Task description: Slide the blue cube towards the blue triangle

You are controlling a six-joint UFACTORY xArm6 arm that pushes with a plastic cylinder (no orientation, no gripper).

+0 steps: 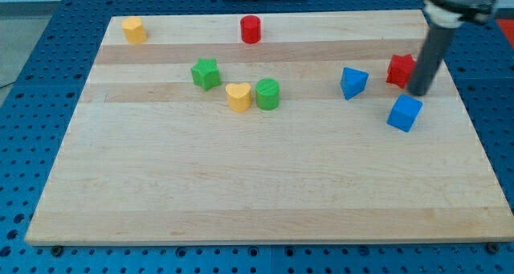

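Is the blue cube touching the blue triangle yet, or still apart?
Apart. Bare wood shows between the blue cube and the blue triangle; my tip sits just behind the cube.

The blue cube [404, 113] sits flat on the desk [265, 202], far over on the view's right, turned a bit so one corner points down. The blue triangle [352, 82] lies near it, up and to the view's left. They are not touching.
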